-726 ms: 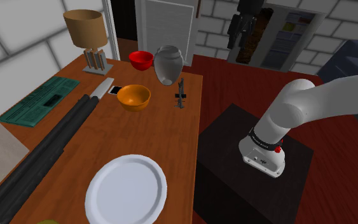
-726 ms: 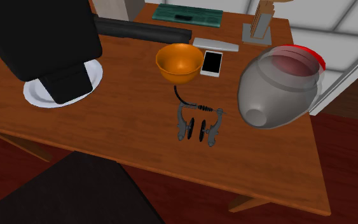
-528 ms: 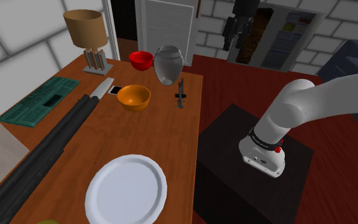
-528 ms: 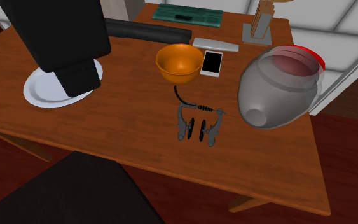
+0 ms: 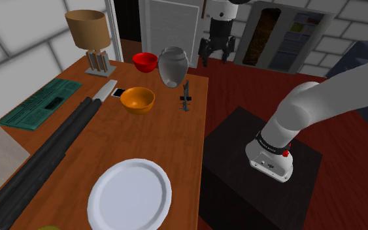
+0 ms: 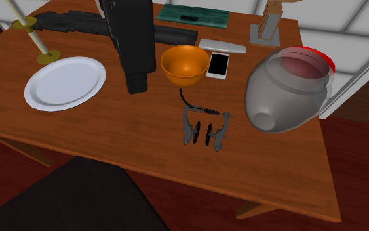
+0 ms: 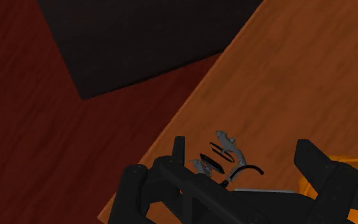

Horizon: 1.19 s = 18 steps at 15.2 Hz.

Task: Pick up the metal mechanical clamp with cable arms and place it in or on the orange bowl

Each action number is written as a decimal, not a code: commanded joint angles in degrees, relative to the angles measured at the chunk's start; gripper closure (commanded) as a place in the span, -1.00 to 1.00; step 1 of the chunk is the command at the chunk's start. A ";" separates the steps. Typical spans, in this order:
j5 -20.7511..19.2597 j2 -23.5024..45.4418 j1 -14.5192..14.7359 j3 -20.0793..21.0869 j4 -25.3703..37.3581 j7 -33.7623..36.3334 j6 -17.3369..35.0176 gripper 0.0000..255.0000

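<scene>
Jaws: open wide. In the wrist view the two black fingers (image 7: 310, 159) stand well apart with nothing clasped between them.

Clamp (image 7: 226, 154): seen in the wrist view in the gap between the fingers, but down on the desk (image 7: 311, 83) and touched by neither. It lies near the desk's edge, with the dark red floor (image 7: 37, 127) just past that edge.

Shoulder view: the jaws hang high in the air past the far end of the desk, fingers pointing down, well apart from the clamp (image 5: 186, 97). The clamp sits close to the desk's right edge in this view, between the grey vase (image 5: 173, 65) and the orange bowl (image 5: 138, 99), touching neither.

Second exterior view: grey metal clamp (image 6: 206, 126), two arms side by side, with a thin black cable curving up towards the orange bowl (image 6: 185, 63). Whether the cable touches the bowl, cannot tell.

Surface: brown wooden desk. Also on it are a white plate (image 5: 130, 195), a red bowl (image 5: 145, 61), a phone (image 6: 217, 64), a lamp (image 5: 88, 36), a green keyboard (image 5: 40, 101) and a long black object (image 5: 45, 157).

Room: walls of white blocks, a white door (image 5: 169, 23), and the black stand (image 5: 241, 189) beside the desk.
</scene>
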 commanded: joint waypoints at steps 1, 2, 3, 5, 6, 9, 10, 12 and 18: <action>-0.67 4.53 -1.15 2.53 0.85 5.23 3.15 -1.00; -1.18 6.73 -1.70 3.67 1.32 7.80 4.52 -1.00; -1.79 9.00 -2.27 4.75 1.88 10.40 5.82 -1.00; -3.37 13.72 -3.42 6.73 3.25 15.71 8.20 -1.00; -4.32 16.16 -4.01 7.62 4.06 18.41 9.26 -1.00; -7.80 23.73 -5.54 9.67 6.98 26.71 11.85 -1.00; -9.14 26.30 -5.92 10.10 8.10 29.51 12.50 -1.00; -11.95 31.47 -6.49 10.60 10.54 35.06 13.47 -1.00; -19.24 45.09 -6.34 9.18 18.37 48.88 14.08 -1.00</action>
